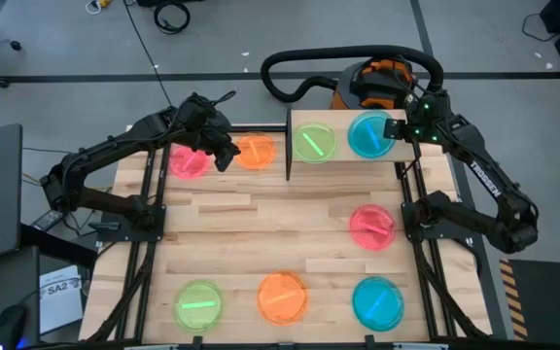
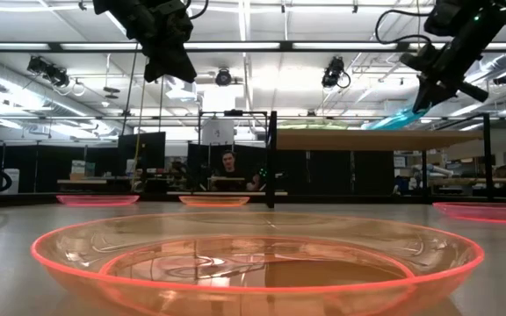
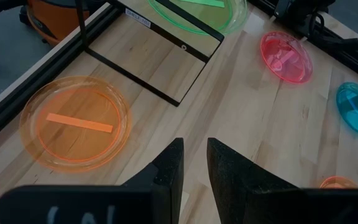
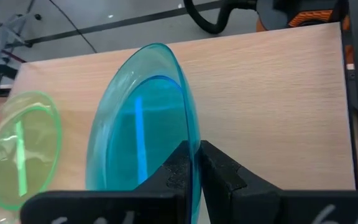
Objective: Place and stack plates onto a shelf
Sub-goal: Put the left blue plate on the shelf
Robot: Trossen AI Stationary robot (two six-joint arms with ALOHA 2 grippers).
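Observation:
The shelf (image 1: 341, 119) stands at the table's far edge, right of centre. A green plate (image 1: 313, 142) lies flat on its left half. My right gripper (image 1: 397, 129) is over the shelf's right half, shut on a blue plate (image 4: 138, 134) that slopes steeply above the board (image 4: 278, 93). My left gripper (image 1: 224, 158) hovers above the table between a pink plate (image 1: 189, 160) and an orange plate (image 1: 255, 152). Its fingers (image 3: 173, 165) are a narrow gap apart and hold nothing. Both of those plates lie flat on the tabletop. My right gripper pinches the blue plate's rim (image 4: 190, 140) between its two fingers, which come from above and the table's right. The plate is tilted steeply, sloping down from the gripper toward the shelf's middle (image 2: 392, 118). Whether its lower edge touches the board, I cannot tell.
Several more plates lie flat on the table: pink (image 1: 371, 226) at the right, then green (image 1: 198, 303), orange (image 1: 282, 297) and blue (image 1: 377, 301) along the near edge. The shelf's black frame (image 3: 154, 56) stands close to the far orange plate. Bare wood shows mid-table.

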